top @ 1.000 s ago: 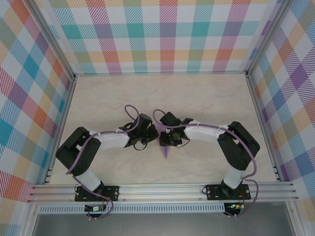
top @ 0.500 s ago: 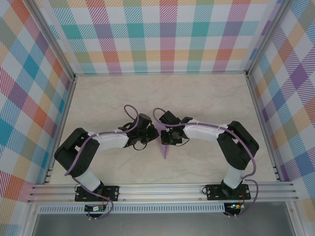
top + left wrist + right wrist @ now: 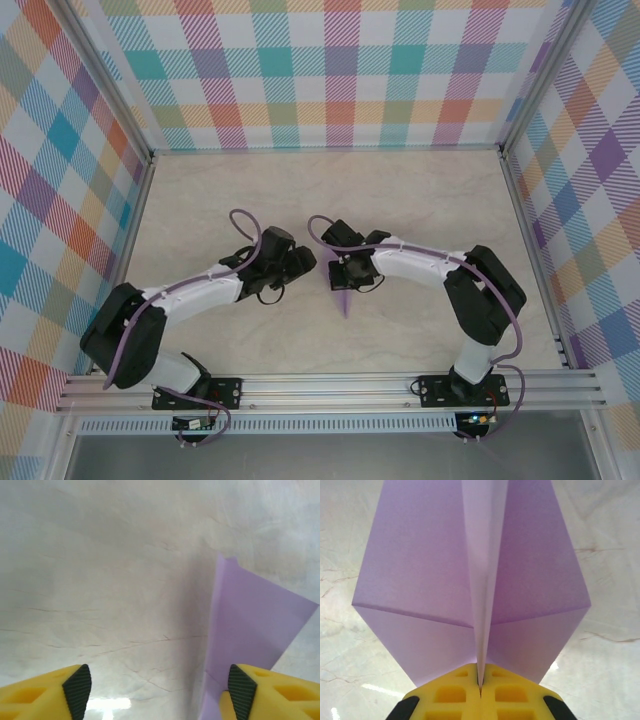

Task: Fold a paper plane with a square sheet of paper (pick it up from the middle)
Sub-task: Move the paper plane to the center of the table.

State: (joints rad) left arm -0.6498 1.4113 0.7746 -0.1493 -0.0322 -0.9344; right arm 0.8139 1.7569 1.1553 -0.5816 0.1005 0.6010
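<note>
- Right hand (image 3: 480,692): fingers are pressing together, pinching the paper plane (image 3: 480,580) by its ctr crease. Both wings are fanning out flat either side of the pinch.
- In the top view the plane's nose is sticking out from the right hand on its near side. The pale desk (image 3: 430,200) is lying right below that hand. Whether the paper is resting on the desk or hanging just off it, can't tell.
- Left hand (image 3: 160,695): jaws are standing spread w/ nothing btwn them, hovering just left of the right hand and apart from it. One wing edge is showing right beside its right fingertip (image 3: 242,697); touching or not, can't tell.
- Step, as I'm reading it: late folding. Dart shape w/ ctr crease + two wings is looking done; the right hand is gripping the spine and the left is standing free.
- Nxt move is prob. calling for a firm right-hand pinch while the left hand is drawing back to the left, away from the plane. Thin paper, so go slow + square to the crease, no sideways tug.
</note>
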